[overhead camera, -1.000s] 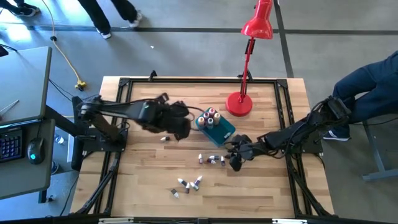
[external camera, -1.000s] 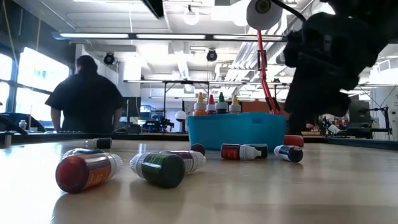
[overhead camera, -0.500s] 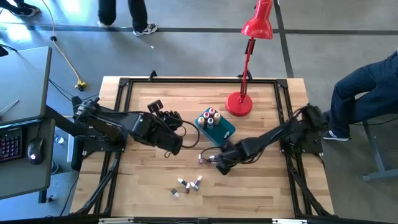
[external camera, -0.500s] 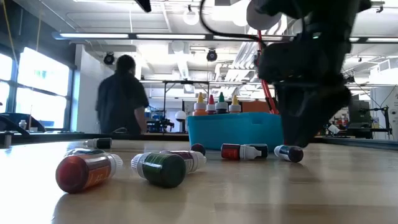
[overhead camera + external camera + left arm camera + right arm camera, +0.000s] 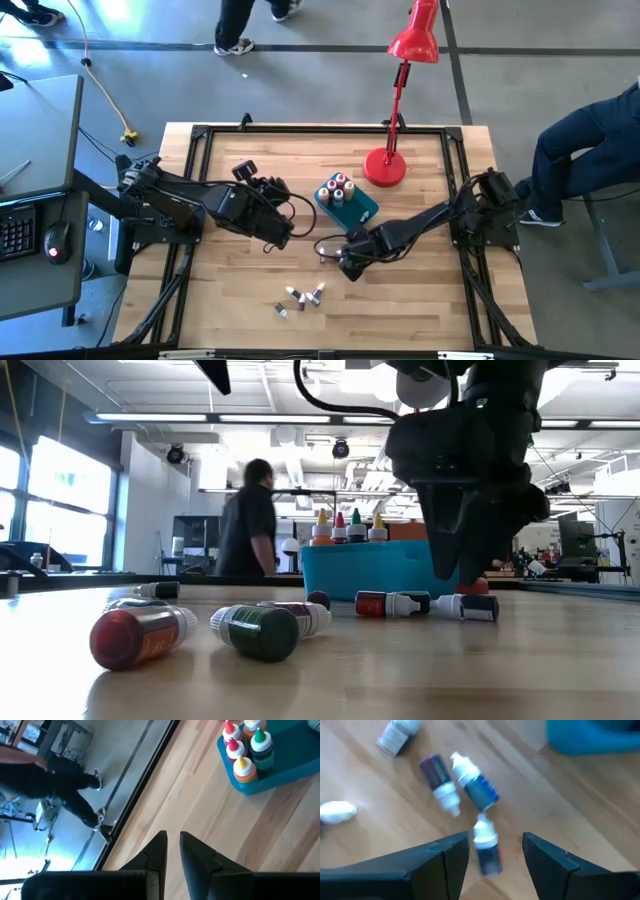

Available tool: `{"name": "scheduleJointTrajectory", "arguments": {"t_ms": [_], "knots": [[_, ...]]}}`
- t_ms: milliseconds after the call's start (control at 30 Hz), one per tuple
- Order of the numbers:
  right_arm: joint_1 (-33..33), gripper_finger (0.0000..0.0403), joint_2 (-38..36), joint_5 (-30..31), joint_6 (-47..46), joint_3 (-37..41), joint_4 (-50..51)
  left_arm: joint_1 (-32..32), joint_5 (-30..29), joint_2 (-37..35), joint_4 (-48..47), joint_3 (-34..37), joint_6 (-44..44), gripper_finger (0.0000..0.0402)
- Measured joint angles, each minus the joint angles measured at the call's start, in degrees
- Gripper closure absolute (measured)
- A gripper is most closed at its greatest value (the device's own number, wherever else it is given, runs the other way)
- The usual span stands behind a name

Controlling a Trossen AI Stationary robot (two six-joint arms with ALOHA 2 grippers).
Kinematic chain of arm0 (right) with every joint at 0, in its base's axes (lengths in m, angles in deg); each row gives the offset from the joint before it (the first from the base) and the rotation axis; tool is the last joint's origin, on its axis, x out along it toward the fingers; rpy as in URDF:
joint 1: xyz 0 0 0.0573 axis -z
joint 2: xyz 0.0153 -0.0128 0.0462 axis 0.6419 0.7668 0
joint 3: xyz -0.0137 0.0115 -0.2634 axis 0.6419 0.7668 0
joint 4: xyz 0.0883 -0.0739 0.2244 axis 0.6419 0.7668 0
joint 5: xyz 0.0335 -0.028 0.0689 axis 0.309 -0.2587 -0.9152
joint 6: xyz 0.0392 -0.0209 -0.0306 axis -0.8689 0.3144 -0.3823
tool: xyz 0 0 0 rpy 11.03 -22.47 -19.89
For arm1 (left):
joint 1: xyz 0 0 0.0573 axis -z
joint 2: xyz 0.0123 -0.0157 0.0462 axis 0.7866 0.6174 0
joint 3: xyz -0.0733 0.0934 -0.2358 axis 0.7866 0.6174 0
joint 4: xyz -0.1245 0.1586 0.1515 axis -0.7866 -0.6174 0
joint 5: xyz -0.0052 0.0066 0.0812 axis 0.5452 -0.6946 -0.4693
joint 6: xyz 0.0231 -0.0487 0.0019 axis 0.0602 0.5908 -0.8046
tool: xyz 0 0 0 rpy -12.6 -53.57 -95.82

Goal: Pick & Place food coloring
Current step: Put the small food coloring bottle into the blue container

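Observation:
Food coloring bottles lie on their sides in two loose groups, one near the table's middle [image 5: 327, 256] and one nearer the near edge [image 5: 300, 294]. Several more stand upright in the teal tub [image 5: 347, 199]. My right gripper [image 5: 344, 264] is open and low over the middle group. Its fingers stand on either side of a dark, white-capped bottle [image 5: 487, 848] lying on the wood, without touching it. Two more bottles [image 5: 476, 784] lie just beyond. My left gripper [image 5: 286, 231] hovers left of the tub, shut [image 5: 173, 842] and holding nothing.
A red desk lamp [image 5: 384, 166] stands on its round base behind the tub. Red [image 5: 140, 635] and green [image 5: 262, 631] bottles lie close to the low camera. A seated person [image 5: 590, 150] is beside the table's right edge; another walks in the room behind [image 5: 248, 520].
My right gripper has moved toward the table's left and come down over the middle group of bottles, staying open. My left gripper has drawn back from the tub toward the left and near side. A person has walked across the room behind.

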Motion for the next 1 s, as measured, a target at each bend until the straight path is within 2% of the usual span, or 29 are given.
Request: {"name": "scheduleJointTrajectory", "arguments": {"t_ms": [233, 467, 833, 1000], "knots": [[-1.29, 0.0226, 0.00, -0.58, 2.95, 0.24, 0.20, 0.00, -0.18, -0.16, -0.02, 0.00, 0.37, 0.0354], [-1.24, 0.0226, 1.22, 1.07, 12.50, 0.28, 0.19, 0.00, 0.38, -0.16, 0.00, 0.00, 0.71, 0.0354], [-1.30, 0.0227, 6.12, 0.46, 15.07, -0.07, -1.46, 0.01, 1.94, -0.12, 0.01, -0.02, 1.96, 0.0354], [-1.25, 0.0257, 5.97, 1.54, 13.62, 0.03, 0.49, 0.00, 2.05, -0.12, 0.00, -0.02, 2.02, 0.0354]]}}
